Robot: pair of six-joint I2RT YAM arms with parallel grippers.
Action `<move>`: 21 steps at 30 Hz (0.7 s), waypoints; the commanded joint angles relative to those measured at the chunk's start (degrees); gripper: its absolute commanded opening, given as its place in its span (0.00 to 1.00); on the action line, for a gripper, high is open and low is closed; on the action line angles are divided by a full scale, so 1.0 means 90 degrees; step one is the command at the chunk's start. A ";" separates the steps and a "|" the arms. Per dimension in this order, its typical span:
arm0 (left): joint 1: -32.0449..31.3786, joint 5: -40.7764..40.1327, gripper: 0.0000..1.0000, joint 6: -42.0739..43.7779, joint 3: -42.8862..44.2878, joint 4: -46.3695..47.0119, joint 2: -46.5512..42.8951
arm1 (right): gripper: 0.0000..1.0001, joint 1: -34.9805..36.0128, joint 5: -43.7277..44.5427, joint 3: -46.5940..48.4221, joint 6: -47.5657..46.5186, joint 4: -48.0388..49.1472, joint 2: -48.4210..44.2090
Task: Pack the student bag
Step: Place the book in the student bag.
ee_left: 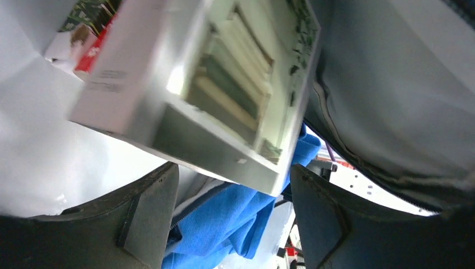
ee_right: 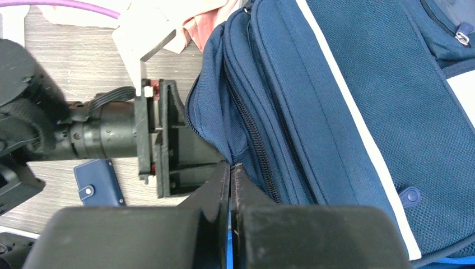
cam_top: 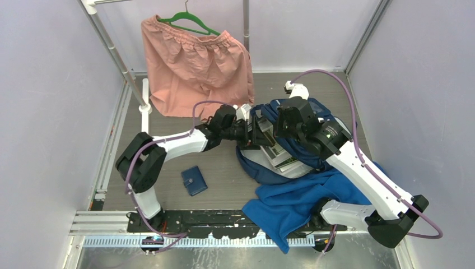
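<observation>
The student bag (ee_right: 347, 112), navy woven mesh with a white stripe and ribbed zips, lies slumped toward the right edge of the grey wood-grain table (cam_top: 224, 188), with pale lilac walls around it. The left claw (ee_left: 232, 174) stands wide, and a glossy white box (ee_left: 185, 95) sits just past its tips; contact is unclear. The right claw (ee_right: 231, 168) is pressed closed against the bag's zip edge; I cannot tell whether fabric is pinched.

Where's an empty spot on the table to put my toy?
Bare table lies between the wallet and the bag, and between the shorts and the left arm. The right side is crowded: bag, books, blue cloth.
</observation>
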 commanded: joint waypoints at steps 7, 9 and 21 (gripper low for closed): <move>-0.0039 0.0262 0.75 0.0627 -0.0433 -0.0500 -0.1203 | 0.01 -0.0023 -0.0534 0.0055 -0.0182 0.0508 -0.0120; -0.0010 0.0260 0.75 0.0788 -0.0497 -0.0953 -0.1395 | 0.01 -0.0023 -0.0849 0.0032 -0.0264 0.0561 -0.0021; 0.0881 -0.1177 0.76 0.1922 -0.0934 -0.4445 -0.3872 | 0.17 0.0046 -0.2880 -0.0050 -0.0383 0.1415 0.1121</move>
